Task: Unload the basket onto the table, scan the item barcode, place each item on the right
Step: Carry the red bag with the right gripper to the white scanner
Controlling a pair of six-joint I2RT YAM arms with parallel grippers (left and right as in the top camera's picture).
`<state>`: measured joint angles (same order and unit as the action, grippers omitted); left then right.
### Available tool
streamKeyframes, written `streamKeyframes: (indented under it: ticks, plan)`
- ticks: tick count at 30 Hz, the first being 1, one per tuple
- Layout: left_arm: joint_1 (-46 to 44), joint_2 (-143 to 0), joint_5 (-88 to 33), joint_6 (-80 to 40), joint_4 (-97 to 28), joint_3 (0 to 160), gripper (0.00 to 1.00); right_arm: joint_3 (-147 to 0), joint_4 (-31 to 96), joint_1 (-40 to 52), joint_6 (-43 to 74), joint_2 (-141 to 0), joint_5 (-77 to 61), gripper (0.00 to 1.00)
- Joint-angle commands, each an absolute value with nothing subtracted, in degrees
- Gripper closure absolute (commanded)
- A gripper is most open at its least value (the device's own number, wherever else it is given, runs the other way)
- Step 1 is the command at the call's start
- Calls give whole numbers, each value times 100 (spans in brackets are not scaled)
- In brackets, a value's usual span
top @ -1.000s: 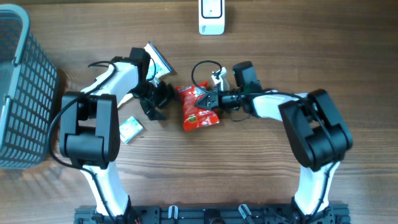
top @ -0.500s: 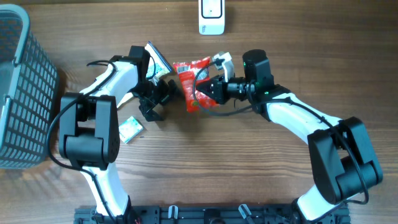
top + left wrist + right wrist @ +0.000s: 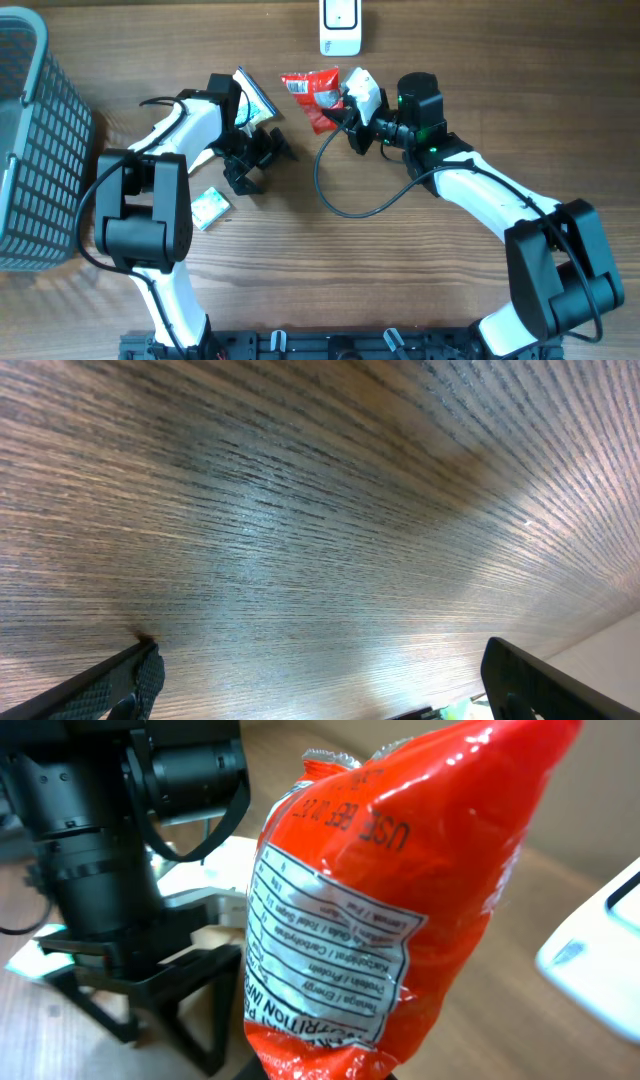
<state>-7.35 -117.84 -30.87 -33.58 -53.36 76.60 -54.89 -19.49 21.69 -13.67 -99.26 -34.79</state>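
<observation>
The item is a red snack packet with a white nutrition label, held up off the table just left of and below the white scanner. My right gripper is shut on the packet's lower end. In the right wrist view the packet fills the frame, label side facing the camera, and the right gripper clamps its bottom edge. My left gripper stands open over bare wood to the left of the packet. Its fingers are wide apart with nothing between them in the left wrist view.
A grey mesh basket stands at the left edge. A small green and white packet lies beside the left arm. A blue and white packet lies behind the left wrist. A black cable loops under the right arm.
My right gripper has lifted the red packet from the table's middle and carried it back toward the scanner. My left gripper has opened a little wider and stayed in place.
</observation>
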Motion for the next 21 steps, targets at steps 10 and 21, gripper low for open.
streamKeyframes:
  ticks: [10, 21]
  plan:
    - [-685, -12243, -1938, -3179, -5188, 7402, 0, -5548, -2388, 2189, -2204, -9717, -2655, 96]
    - [-685, -12243, -1938, -3179, -5188, 7402, 0, -5548, -2591, 2196, -3625, -9717, 504, 96]
